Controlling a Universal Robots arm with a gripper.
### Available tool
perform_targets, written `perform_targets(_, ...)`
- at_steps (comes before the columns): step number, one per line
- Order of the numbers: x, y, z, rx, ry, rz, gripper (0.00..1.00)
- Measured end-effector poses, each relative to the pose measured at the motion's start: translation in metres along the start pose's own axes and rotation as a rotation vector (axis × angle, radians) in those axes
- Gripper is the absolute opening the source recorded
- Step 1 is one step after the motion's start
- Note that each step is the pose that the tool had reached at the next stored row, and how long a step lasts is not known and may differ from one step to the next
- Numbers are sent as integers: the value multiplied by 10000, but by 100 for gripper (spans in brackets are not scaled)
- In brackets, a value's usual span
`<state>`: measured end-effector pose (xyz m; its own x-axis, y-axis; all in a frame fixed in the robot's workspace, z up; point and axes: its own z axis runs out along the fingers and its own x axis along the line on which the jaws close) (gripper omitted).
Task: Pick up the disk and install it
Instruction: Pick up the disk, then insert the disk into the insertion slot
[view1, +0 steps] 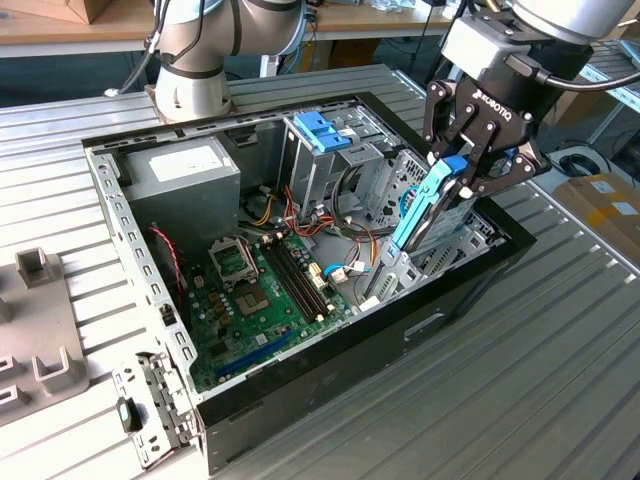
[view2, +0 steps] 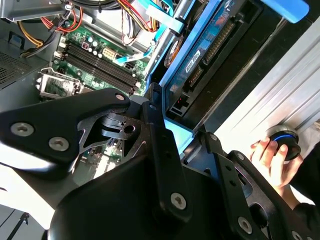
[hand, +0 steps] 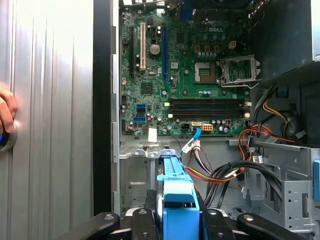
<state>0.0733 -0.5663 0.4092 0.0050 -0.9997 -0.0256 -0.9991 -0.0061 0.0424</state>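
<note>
The jaws are closed on the top end of the disk, gripping its light-blue carrier frame from both sides. In the exterior view the disk stands on edge, tilted, its long axis running steeply down from the jaws into the drive bay at the corner of the open computer case on the exterior view's right; its lower end is already between the bay's metal walls, the upper end still clear above them.

The case lies on its side on the ribbed metal bench. Inside it are the green motherboard, a grey power supply in the far corner, bundles of coloured cables, and a second blue bracket on the upper drive cage.

In the first wrist view the blue frame runs straight away from the camera between the black fingers, pointing at the motherboard. The second wrist view shows the disk's underside with its circuit board and connector pins, framed in blue. It also shows a person's hand on a round knob out on the bench; the first wrist view catches the hand at its edge.
</note>
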Motion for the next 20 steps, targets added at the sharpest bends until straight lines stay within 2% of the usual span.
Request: perform_targets(20, 3, -6, 135, 0, -1, 1, 37)
